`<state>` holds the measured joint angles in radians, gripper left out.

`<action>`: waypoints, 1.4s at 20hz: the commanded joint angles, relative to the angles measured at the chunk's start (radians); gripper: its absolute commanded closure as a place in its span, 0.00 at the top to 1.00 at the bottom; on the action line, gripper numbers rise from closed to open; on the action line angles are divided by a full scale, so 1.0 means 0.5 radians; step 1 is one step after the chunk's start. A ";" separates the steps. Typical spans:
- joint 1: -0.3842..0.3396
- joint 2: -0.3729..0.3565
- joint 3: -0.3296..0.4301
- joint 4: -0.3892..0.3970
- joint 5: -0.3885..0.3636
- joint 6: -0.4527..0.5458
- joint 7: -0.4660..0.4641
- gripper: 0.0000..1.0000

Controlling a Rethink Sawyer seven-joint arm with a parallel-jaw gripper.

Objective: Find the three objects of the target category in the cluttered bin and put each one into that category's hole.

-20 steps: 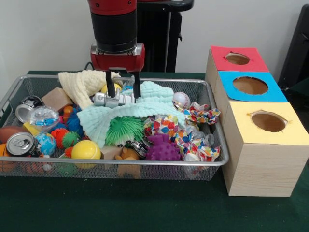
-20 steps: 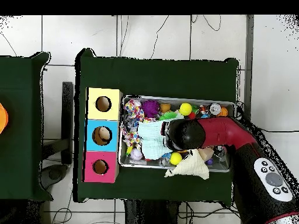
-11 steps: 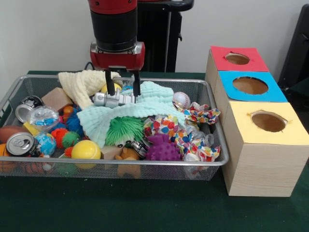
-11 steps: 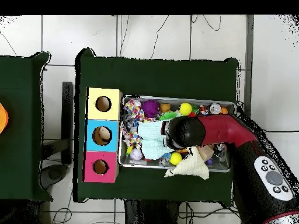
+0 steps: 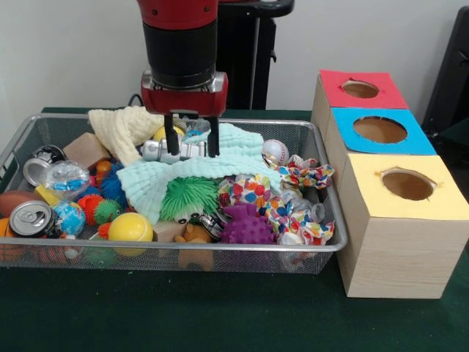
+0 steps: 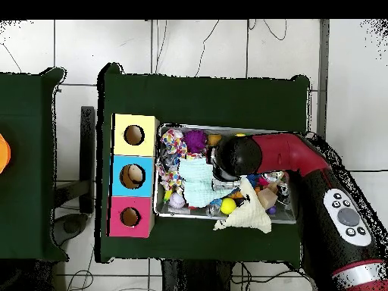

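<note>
- Gripper (image 5: 191, 147) hangs over far-middle of the wire bin (image 5: 331, 246); fingers spread, left one in front of the middle of the silver metal piece (image 5: 173, 151). Whether they touch it – can't tell.
- Silver metal piece lies on the mint cloth (image 5: 192, 172), just near of a yellow ball (image 5: 164, 133) half hidden behind the fingers.
- Cream cloth (image 5: 126, 127) bunched at far left of gripper, draped over bin's far rim in overhead view.
- Green spiky ball (image 5: 189, 196) just under mint cloth's near edge; purple spiky ball (image 5: 248, 226) to its right, near front wall.
- Baseball (image 5: 275, 152) at far right of bin; colourful patterned cloth (image 5: 293, 198) runs along right side.
- Left end: soda can (image 5: 31, 218), yellow ball w/ red base (image 5: 130, 228), wood block (image 5: 86, 149), other small toys.
- Right of bin, 3 boxes w/ holes in a row: yellow box (image 5: 407, 220) nearest, blue box (image 5: 377, 132) mid, red box (image 5: 359, 90) farthest.
- Overhead: arm's head (image 6: 238, 156) covers middle of bin.
</note>
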<state>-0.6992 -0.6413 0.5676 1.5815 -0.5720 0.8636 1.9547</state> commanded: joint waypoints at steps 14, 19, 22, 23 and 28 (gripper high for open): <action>0.095 0.424 0.005 -0.589 -0.028 0.296 -0.466 1.00; 0.097 0.465 0.003 -0.654 -0.039 0.318 -0.490 1.00; 0.093 0.484 0.002 -0.679 -0.049 0.329 -0.513 1.00; 0.093 0.487 -0.001 -0.683 -0.053 0.334 -0.517 1.00; 0.090 0.481 -0.015 -0.662 -0.071 0.329 -0.523 1.00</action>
<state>-0.6440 -0.4392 0.5674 1.2918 -0.5733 0.9158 1.9547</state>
